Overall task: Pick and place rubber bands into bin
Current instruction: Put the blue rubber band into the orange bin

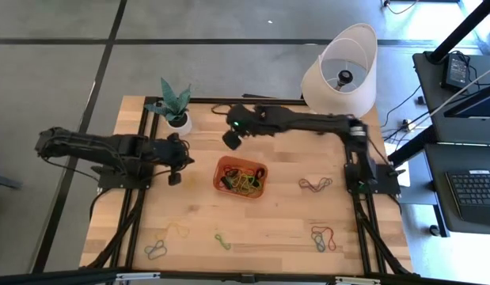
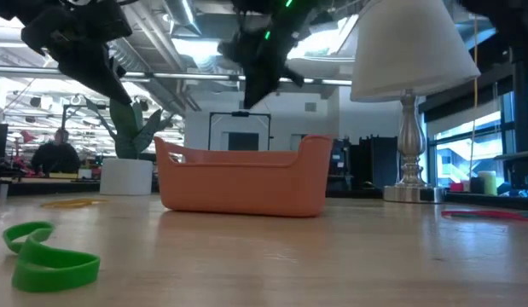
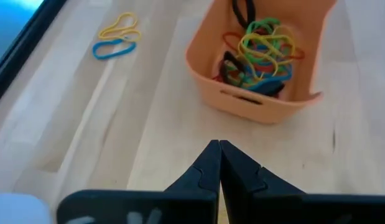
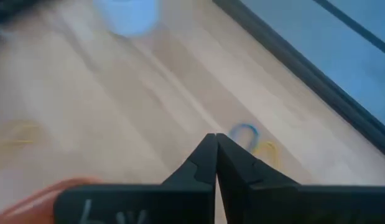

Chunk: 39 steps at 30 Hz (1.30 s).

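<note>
While both arms' fingers are pressed together, orange bin (image 1: pixel 240 176) holds tangled rubber bands (image 1: pixel 243 180), others loose on table (image 1: pixel 276 222)

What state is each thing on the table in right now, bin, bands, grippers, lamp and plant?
Small orange plastic bin: upright, holding tangled bands.
Loose coloured rubber bands: scattered flat on the wooden table, outside the bin.
Left gripper: shut, empty.
Right gripper: shut, empty, raised.
White-shaded lamp: upright.
Potted plant: upright.

Pale wood table (image 1: pixel 284 229) – matt, orange bin (image 2: pixel 242 181) – seemingly smooth plastic
</note>
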Each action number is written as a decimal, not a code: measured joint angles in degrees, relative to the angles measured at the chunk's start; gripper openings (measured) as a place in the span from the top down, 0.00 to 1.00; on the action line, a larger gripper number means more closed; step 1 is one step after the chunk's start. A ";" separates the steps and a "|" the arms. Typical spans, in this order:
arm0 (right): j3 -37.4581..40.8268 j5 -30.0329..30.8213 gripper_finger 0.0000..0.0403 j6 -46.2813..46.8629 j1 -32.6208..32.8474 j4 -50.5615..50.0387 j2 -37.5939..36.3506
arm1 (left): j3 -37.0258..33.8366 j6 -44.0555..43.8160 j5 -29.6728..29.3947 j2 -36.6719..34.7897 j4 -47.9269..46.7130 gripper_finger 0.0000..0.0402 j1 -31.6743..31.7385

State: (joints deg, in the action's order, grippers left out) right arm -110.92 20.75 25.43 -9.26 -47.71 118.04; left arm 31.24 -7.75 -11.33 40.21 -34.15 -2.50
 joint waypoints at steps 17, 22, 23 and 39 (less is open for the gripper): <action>-11.60 -16.59 0.74 8.41 -10.32 -5.66 19.66 | -1.88 1.32 6.37 -2.73 2.34 0.99 1.19; -11.61 -18.53 0.63 8.97 -10.53 -7.13 21.59 | -1.88 2.93 6.47 -3.33 2.46 1.00 4.02; -11.60 -19.00 0.62 8.90 -10.55 -7.64 22.10 | -1.88 3.37 6.62 -3.44 2.42 1.00 4.60; -10.46 -22.59 0.77 8.37 -11.30 -12.55 26.43 | -1.87 9.14 11.36 -3.48 3.17 0.99 10.94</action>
State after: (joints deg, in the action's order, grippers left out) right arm -121.38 -1.84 33.80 -20.56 -60.27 144.47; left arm 29.38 1.40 0.03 36.73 -30.97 8.43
